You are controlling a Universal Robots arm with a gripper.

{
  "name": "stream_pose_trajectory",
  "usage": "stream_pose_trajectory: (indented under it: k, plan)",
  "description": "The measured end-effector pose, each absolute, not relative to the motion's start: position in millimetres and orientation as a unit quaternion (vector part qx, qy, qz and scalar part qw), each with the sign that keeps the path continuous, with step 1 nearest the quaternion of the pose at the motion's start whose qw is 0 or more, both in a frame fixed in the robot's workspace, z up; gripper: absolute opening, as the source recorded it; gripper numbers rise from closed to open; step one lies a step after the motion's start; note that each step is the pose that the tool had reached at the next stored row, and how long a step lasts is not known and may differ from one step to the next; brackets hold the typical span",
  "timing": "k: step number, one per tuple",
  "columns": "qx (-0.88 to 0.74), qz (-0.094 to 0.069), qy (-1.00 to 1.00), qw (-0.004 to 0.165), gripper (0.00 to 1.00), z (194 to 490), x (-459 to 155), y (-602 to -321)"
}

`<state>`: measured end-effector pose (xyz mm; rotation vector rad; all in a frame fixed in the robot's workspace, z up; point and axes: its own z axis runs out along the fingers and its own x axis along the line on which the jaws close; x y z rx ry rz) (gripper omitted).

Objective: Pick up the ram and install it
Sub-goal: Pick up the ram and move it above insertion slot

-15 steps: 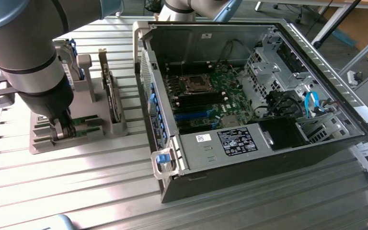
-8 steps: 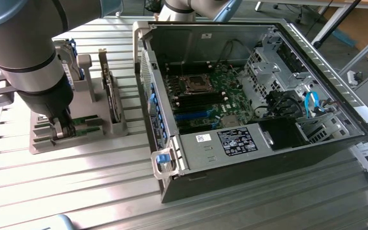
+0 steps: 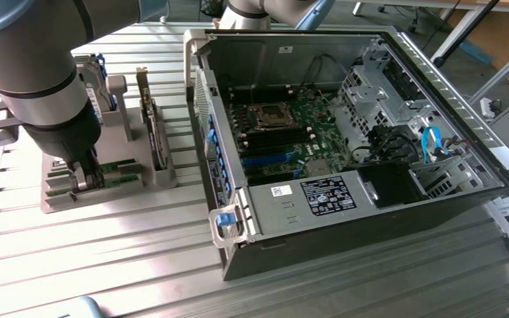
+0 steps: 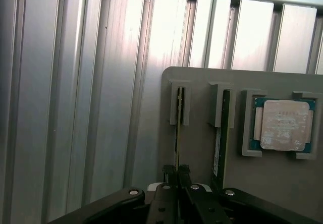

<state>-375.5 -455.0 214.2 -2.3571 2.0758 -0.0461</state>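
Ribbed aluminium table (image 3: pixel 104 252), grey holder (image 4: pixel 199 151), hand (image 4: pixel 176 171) in a pinch on the slotted ram (image 4: pixel 177 138).

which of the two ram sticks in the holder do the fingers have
The ram stick farther from the processor chip: the fingers pinch its edge, while the other stick, beside the chip, stands untouched.

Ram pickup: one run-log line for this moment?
stage: grasp | hand: shut on ram | ram: seated in grey holder slot | PC case: open
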Motion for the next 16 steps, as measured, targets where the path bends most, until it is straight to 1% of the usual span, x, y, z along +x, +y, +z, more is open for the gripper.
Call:
stream_pose_trajectory:
  k: [16]
  plan:
    - [-0.75, -0.015, 0.661, 0.0, 0.13, 219.3, -375.6, -455.0]
